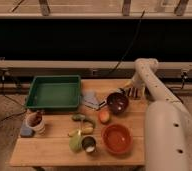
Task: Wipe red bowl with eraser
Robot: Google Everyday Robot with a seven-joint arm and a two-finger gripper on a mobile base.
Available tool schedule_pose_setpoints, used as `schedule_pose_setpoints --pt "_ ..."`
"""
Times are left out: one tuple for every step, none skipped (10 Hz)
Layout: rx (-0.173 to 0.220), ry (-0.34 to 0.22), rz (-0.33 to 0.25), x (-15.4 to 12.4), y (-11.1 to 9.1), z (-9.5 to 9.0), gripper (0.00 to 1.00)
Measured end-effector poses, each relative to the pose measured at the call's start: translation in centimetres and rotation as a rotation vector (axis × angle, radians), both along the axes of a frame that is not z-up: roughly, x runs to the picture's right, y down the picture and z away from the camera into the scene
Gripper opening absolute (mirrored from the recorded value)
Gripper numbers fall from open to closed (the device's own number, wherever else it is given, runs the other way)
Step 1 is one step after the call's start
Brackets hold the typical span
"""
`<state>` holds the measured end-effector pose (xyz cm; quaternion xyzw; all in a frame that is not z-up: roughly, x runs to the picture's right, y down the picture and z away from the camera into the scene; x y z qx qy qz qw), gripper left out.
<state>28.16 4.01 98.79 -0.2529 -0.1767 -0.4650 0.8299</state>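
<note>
the wide round red bowl [117,138] is terracotta orange. the small block eraser [134,92] is black with pale stripes, at the gripper [132,91] over the tan wooden table [49,150], far right.

Tray [54,92]: was set at the back left of the table [44,152].
Cloth [91,100]: was laid between tray and back bowl [117,102].
Gripper [129,90]: was held at the back right, just beside the back bowl, at the eraser [135,93].
Front bowl [117,138]: was placed front right, a cup [89,145] at its left.

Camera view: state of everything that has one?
Hand, low over the wooden table, far right side.
Small black striped eraser block, at the hand; held or not unclear.
Wide orange-red terracotta bowl, upright, empty.
Dark maroon bowl, upright.
Green plastic tray, upright, empty.
</note>
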Motion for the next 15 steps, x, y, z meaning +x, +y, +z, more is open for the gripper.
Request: schedule_pose_setpoints --pt "0.001 -0.002 0.001 -0.2 -0.2 0.0 0.5" --pt "0.001 -0.003 0.002 -0.2 -0.3 -0.1 0.41" --pt "0.003 -0.006 0.003 -0.2 -0.4 -0.2 0.32" --pt "0.004 -0.009 0.003 -0.2 -0.6 -0.4 0.2" --pt "0.003 -0.011 0.006 -0.1 -0.7 -0.6 0.09" --pt "0.002 -0.013 0.008 0.0 -0.7 -0.7 0.03" --pt "-0.002 -0.018 0.015 0.1 -0.7 -1.0 0.0" --pt "-0.007 -0.024 0.021 0.2 -0.8 -1.1 0.0" --pt "-0.009 -0.033 0.026 0.2 -0.8 -1.3 0.0" --pt "-0.013 -0.05 0.03 0.1 -1.0 -1.9 0.0" --pt "-0.01 -0.077 0.031 -0.3 -1.4 -3.2 0.0" --pt "-0.013 -0.094 0.028 -0.5 -1.5 -4.2 0.0" --pt "-0.017 -0.125 0.021 -1.0 -1.4 -5.8 0.0" --pt "-0.018 -0.148 0.016 -1.4 -1.1 -7.0 0.0" --pt "-0.026 -0.176 0.005 -2.0 -0.1 -8.5 0.0"
